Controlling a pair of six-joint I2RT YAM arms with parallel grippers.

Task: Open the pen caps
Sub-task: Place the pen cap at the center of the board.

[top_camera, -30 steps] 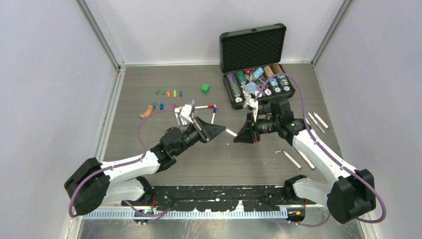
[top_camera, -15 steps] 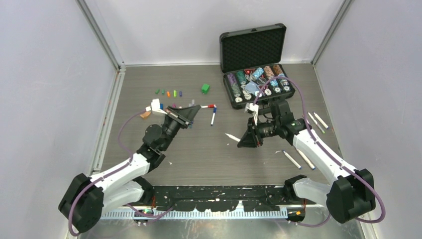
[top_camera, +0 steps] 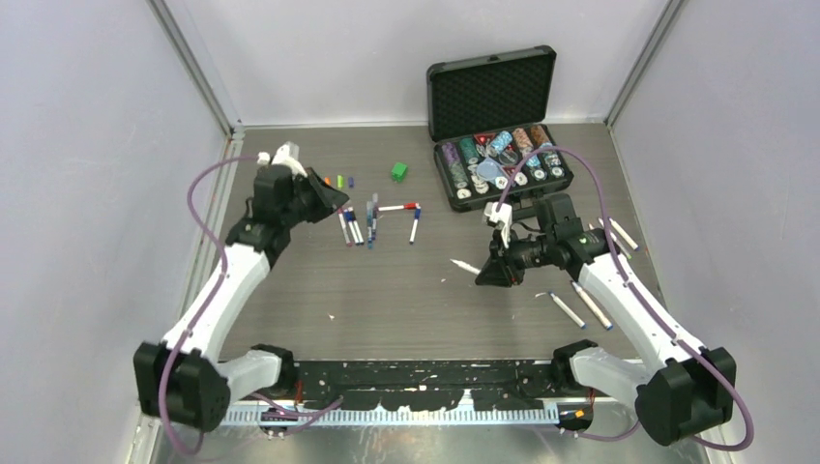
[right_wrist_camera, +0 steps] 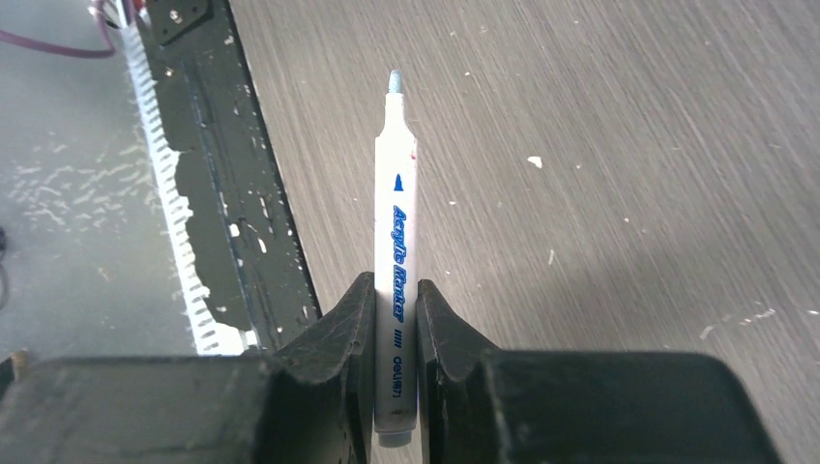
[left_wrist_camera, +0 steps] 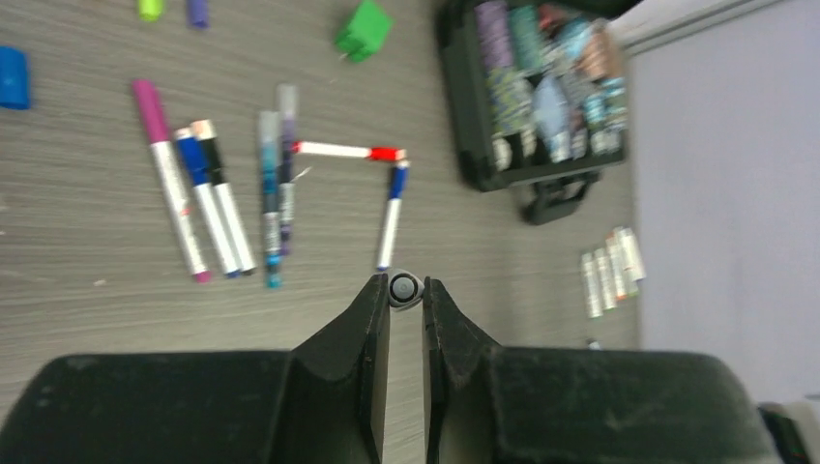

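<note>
My left gripper (top_camera: 340,204) is over the table's far left and is shut on a small pale grey pen cap (left_wrist_camera: 406,289), seen end-on between its fingertips (left_wrist_camera: 406,290). My right gripper (top_camera: 482,275) is right of centre, shut on the barrel of a white pen (right_wrist_camera: 395,242). That pen's bare pale blue tip (right_wrist_camera: 393,82) points away from the fingers. Loose pen caps (top_camera: 334,181) lie in a row at the far left. Several pens (top_camera: 358,227) lie side by side beneath the left gripper. Beside them lie a red-capped pen (left_wrist_camera: 348,151) and a blue-capped pen (left_wrist_camera: 390,217).
An open black case (top_camera: 454,190) of poker chips stands at the back right, and a green cube (top_camera: 398,171) sits to its left. More pens lie to the right of the right arm (top_camera: 616,235) and near it at the front (top_camera: 580,307). Grey walls close in the table.
My left gripper has swung from the table's middle, close to the right gripper, out to the far left with the cap. My right gripper has drifted slightly right and nearer with the pen.
</note>
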